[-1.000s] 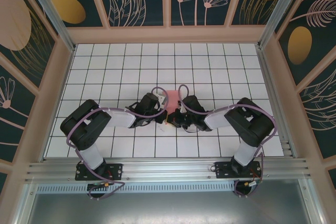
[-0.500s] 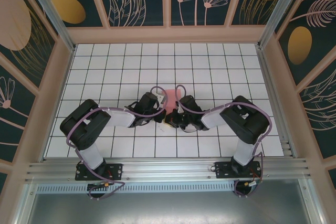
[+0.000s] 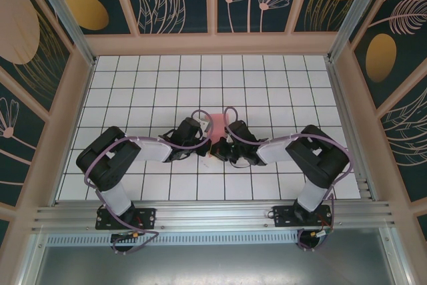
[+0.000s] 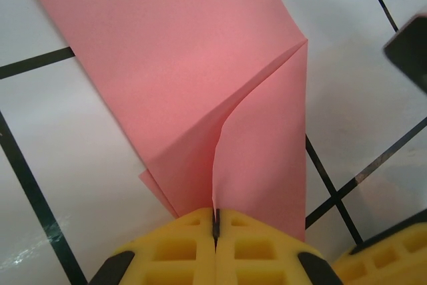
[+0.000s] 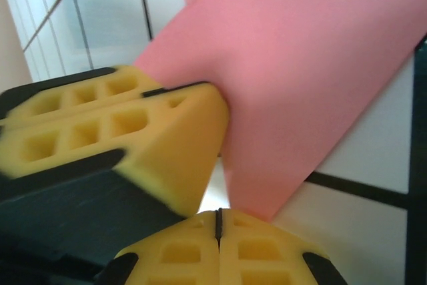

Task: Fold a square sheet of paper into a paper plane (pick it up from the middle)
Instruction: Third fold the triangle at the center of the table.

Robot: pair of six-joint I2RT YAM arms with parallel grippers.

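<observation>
Looking down from the top camera, you have both arms reaching inward so that they meet at the middle of the white gridded worktop [image 3: 267,85], the left hand [image 3: 204,149] and the right hand [image 3: 221,150] close together, just near of the sheet of paper [image 3: 219,123]. That salmon-pink sheet lies at the centre of the worktop, its far part showing beyond the two hands and the rest covered by them. On your left wrist camera the yellow fingers [image 4: 173,251] are pressed together with no gap, and a raised crease in the paper runs straight down into the seam between them, so the left hand is pinching the sheet at its near edge. From that pinch the paper fans away, one layer lifted and curling over the flat layer beneath, with black grid lines showing on either side. On your right wrist camera the right hand's fingers are likewise closed tight against each other; a pointed corner of the pink sheet comes down to their tips, but you cannot tell whether any paper is caught between them. The left hand's yellow fingers sit just left of that corner, touching the paper.
</observation>
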